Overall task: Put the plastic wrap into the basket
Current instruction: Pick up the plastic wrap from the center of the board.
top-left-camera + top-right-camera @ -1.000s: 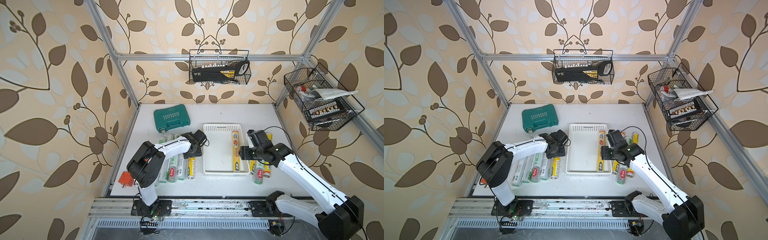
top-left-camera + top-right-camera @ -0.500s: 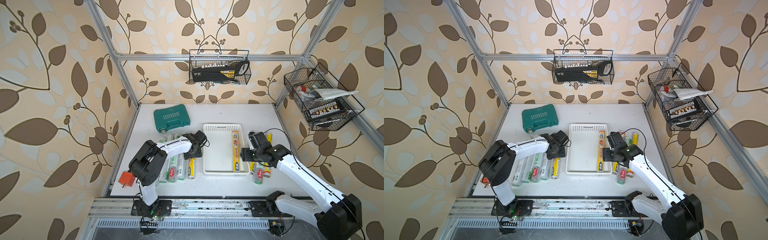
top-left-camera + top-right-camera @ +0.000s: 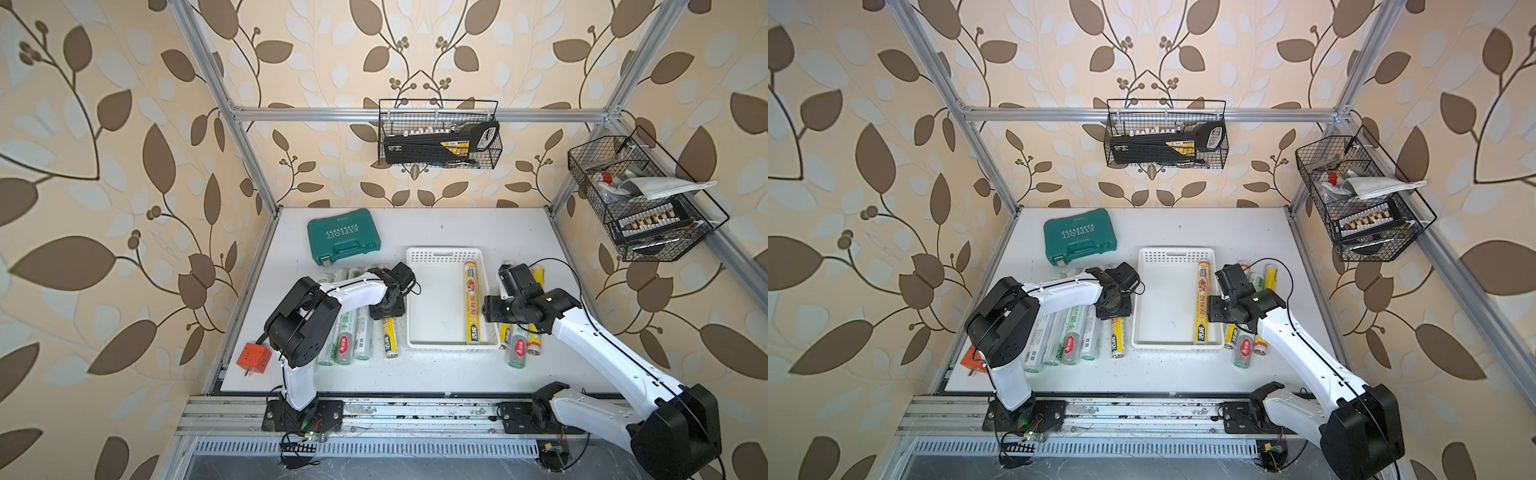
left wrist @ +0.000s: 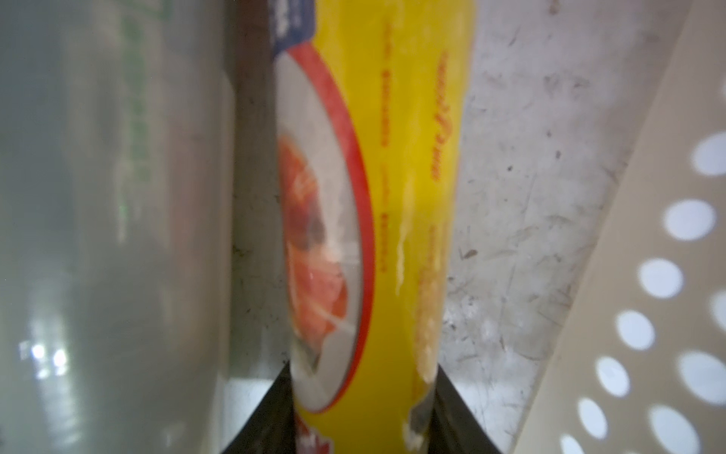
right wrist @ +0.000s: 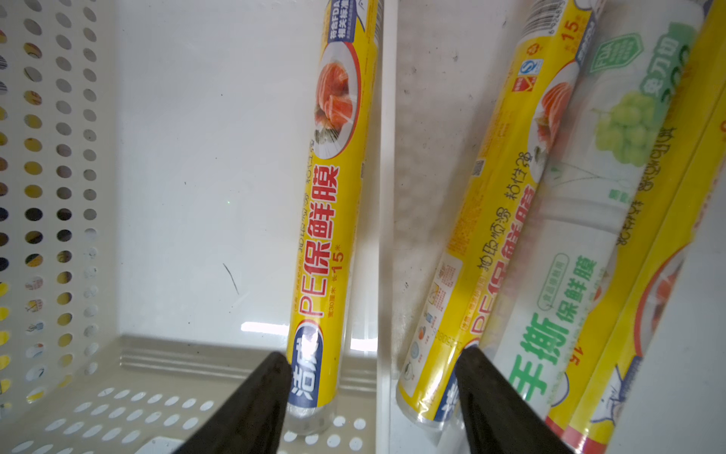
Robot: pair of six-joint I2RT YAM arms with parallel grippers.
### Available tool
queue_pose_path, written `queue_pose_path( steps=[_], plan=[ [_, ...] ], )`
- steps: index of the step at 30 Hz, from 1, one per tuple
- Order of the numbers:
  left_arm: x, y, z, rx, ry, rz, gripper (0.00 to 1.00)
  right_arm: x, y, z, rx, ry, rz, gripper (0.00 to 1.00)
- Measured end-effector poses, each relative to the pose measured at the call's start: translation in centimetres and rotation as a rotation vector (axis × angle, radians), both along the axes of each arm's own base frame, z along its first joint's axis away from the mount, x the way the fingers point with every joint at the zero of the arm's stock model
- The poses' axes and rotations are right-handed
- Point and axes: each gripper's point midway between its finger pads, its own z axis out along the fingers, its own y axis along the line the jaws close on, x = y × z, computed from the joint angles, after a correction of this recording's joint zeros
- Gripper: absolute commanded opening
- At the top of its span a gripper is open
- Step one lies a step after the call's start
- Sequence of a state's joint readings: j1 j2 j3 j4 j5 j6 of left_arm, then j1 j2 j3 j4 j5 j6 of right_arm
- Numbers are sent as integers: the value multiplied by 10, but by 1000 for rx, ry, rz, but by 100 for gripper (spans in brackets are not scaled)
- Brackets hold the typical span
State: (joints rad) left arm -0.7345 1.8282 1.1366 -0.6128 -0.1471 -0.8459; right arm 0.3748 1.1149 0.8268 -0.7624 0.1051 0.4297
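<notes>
Clamping a yellow wrap roll (image 3: 389, 338) lying front-to-back, left gripper (image 4: 362, 369) is closing; right gripper (image 5: 373, 353) gapes empty.

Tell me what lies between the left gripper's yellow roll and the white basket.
Only bare, scuffed table, between the yellow roll and the basket; the left wrist view shows it.

Green case (image 3: 344, 237): "EXPLOIT", upside down. Yellow wrap (image 5: 330, 220) in basket (image 5: 59, 196): "PE保鲜膜", "15米", brand looks like "洁成". White wrap (image 5: 581, 275): green "手撕 保鲜膜". Left wrist view's yellow roll (image 4: 393, 196): print blurred.
</notes>
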Motion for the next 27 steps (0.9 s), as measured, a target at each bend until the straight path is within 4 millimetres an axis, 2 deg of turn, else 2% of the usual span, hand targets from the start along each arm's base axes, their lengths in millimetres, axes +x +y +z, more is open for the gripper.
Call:
queue_pose_path(
  steps=[4,10,17,23,27],
  plan=[
    [0,0,4,-5,-4,-2,44,0,0,-1,2,1,-6,70],
    [0,-1,31,-46,-46,-5,41,0,-2,-4,-6,7,-19,70],
    [-7,-3,82,-79,-102,-21,41,1,-3,-9,4,6,-30,71],
    [-7,-23,132,-115,-189,-59,41,-1,-3,-17,37,23,-49,71],
    [-11,-34,147,-154,-218,-77,41,0,0,-19,71,26,-51,71]
  ],
)
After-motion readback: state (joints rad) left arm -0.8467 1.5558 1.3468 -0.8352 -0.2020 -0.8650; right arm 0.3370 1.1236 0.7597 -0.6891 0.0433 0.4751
